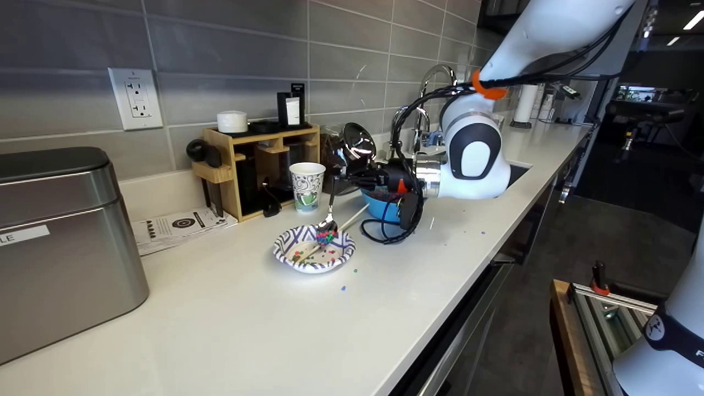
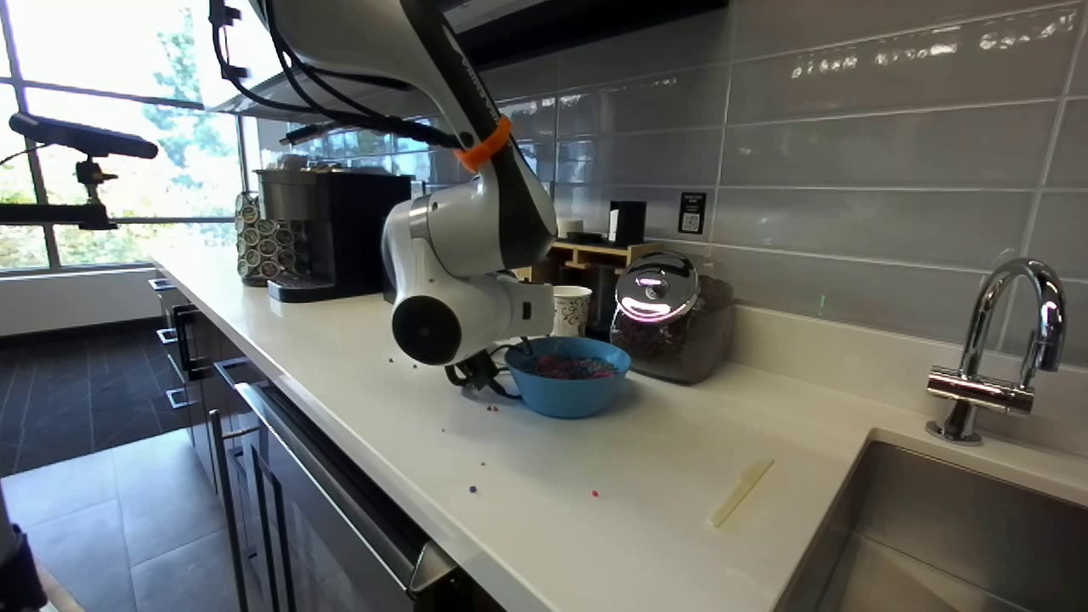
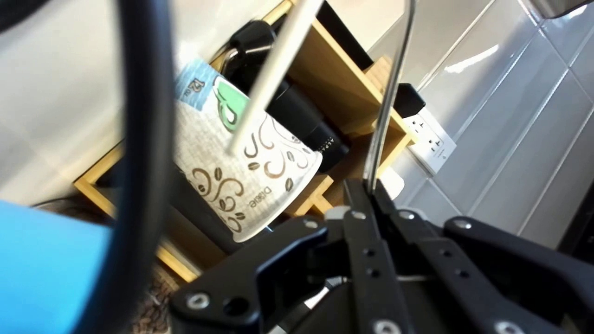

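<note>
My gripper [image 3: 370, 185] is shut on the thin handle of a metal spoon [image 3: 387, 102], pinched between its fingertips. In an exterior view the spoon's handle [image 1: 331, 201] hangs steeply down, and its end carries a clump of colourful beads [image 1: 325, 236]. That end is over or in a purple-and-white patterned bowl [image 1: 347, 256]; contact cannot be told. More beads lie in this bowl. A pale stick [image 1: 352, 219] leans across its rim. Close by stand a paper cup [image 1: 307, 184] and a blue bowl [image 2: 565, 395] of small beads. The arm hides the gripper in an exterior view.
Black cables [image 1: 393, 234] loop below the wrist. Behind are a wooden organiser [image 1: 223, 159], a tilted glass jar [image 2: 671, 340] and the tiled wall. A steel bin [image 1: 60, 258] stands on the counter. Loose beads and a yellowish strip [image 2: 741, 493] lie near the sink [image 2: 952, 510].
</note>
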`<state>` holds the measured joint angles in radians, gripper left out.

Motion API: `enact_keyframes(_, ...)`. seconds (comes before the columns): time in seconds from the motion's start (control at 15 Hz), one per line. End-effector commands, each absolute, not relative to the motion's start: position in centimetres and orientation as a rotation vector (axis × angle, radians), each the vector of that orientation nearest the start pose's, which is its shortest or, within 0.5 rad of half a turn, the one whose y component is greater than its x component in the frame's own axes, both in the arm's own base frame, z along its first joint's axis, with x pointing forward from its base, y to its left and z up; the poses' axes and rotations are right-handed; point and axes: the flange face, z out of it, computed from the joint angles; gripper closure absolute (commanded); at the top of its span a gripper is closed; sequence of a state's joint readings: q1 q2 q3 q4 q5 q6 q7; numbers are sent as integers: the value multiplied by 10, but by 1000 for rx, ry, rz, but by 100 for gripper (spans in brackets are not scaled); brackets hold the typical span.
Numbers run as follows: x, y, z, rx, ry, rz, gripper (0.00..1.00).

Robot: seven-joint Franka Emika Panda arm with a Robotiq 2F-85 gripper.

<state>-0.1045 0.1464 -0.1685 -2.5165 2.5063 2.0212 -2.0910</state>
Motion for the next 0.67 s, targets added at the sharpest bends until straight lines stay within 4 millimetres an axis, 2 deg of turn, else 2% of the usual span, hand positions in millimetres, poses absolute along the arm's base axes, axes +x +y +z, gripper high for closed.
enact_keyframes(0.0,464,-87,229,-1915,362,-1554,100)
enact_keyframes(0.6,466,-51,238,-1934,161,-1608,100)
